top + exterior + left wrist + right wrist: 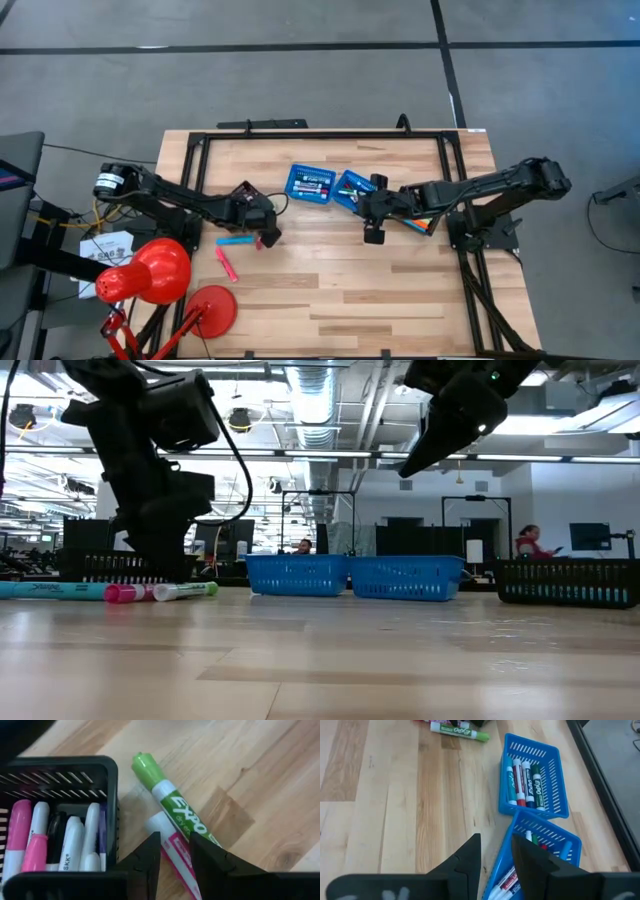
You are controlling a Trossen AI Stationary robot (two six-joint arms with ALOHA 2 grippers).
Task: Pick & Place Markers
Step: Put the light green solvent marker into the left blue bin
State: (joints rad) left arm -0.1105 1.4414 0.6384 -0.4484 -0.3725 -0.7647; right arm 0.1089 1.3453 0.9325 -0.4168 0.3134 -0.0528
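The left end effector [174, 855] is lowered to the wooden desk [340, 290], its two dark fingers a little apart, straddling a white-barrelled marker with a pink label [172, 851]; whether the fingers press that marker cannot be told; a green-capped white marker [172, 802] lies touching it on the far side, tilted across it. Just beside this end effector stands a small black slotted tray [60, 770] holding pink, white and dark markers [55, 842] lying side by side. In the high view, a loose light-blue marker [235, 241] lies near the left end effector and a pink marker [227, 264] lies a little nearer the desk's front edge.

The right end effector [496, 862] hangs above the desk, clear of the surface, fingers slightly apart and empty; below it sits a blue perforated plastic basket [572, 840] containing red, green and white markers; a second blue perforated basket [555, 755], touching the first at a corner, holds blue, red and green markers [522, 782] laid side by side.
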